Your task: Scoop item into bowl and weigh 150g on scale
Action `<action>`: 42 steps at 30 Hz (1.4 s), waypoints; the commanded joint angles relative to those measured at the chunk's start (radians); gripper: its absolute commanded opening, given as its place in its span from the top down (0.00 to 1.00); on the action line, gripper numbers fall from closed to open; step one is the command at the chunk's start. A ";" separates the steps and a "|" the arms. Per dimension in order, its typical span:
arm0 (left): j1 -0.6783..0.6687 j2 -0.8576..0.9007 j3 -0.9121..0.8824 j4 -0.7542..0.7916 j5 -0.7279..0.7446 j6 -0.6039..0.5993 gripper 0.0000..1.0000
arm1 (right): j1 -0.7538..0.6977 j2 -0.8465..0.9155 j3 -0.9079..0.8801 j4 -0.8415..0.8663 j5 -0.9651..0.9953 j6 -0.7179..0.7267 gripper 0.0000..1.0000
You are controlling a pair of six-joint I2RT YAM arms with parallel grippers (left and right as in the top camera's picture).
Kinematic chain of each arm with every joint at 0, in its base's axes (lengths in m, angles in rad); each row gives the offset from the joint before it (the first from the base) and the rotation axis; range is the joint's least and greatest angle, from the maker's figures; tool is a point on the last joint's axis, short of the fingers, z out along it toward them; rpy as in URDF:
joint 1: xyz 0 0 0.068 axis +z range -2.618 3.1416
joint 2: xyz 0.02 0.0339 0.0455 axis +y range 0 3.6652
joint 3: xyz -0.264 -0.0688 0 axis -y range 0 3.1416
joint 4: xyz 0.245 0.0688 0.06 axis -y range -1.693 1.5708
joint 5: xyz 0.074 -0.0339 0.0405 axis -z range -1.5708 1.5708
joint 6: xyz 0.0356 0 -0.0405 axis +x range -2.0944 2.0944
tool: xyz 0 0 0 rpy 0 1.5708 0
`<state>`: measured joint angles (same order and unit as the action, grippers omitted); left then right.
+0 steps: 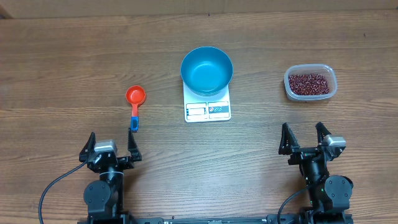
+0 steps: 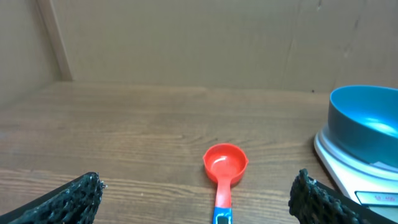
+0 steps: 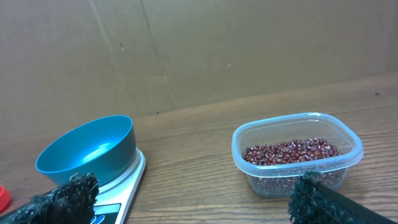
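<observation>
A blue bowl stands empty on the white scale at the table's middle. Dark red beans fill a clear plastic tub at the right. An orange-red scoop with a blue handle end lies left of the scale. My left gripper is open near the front edge, just in front of the scoop's handle. Open too is my right gripper, in front of the tub, with nothing between its fingers.
A cardboard wall runs along the far side of the wooden table. Black cables trail from both arm bases at the front edge.
</observation>
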<state>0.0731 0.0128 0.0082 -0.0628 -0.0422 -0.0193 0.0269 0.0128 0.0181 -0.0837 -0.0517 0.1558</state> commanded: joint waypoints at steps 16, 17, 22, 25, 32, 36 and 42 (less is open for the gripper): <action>0.006 0.025 0.192 -0.227 0.087 0.103 0.00 | 0.006 -0.011 -0.010 0.002 0.006 -0.008 0.00; 0.006 0.039 0.209 -0.242 0.087 0.105 0.01 | 0.006 -0.011 -0.010 0.002 0.006 -0.008 0.00; 0.006 0.150 0.277 -0.259 0.088 0.106 0.00 | 0.006 -0.011 -0.010 0.002 0.006 -0.008 0.00; 0.006 0.242 0.331 -0.271 0.098 0.106 0.00 | 0.006 -0.011 -0.010 0.002 0.006 -0.008 0.00; 0.006 0.493 0.514 -0.349 0.122 0.130 0.01 | 0.006 -0.011 -0.010 0.002 0.006 -0.008 0.00; 0.006 0.628 0.630 -0.422 0.121 0.148 0.01 | 0.006 -0.011 -0.010 0.002 0.006 -0.008 0.00; 0.006 0.783 0.761 -0.509 0.122 0.147 0.00 | 0.006 -0.011 -0.010 0.002 0.006 -0.008 0.00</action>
<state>0.0731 0.7448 0.7021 -0.5518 0.0681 0.1085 0.0269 0.0128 0.0181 -0.0837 -0.0517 0.1555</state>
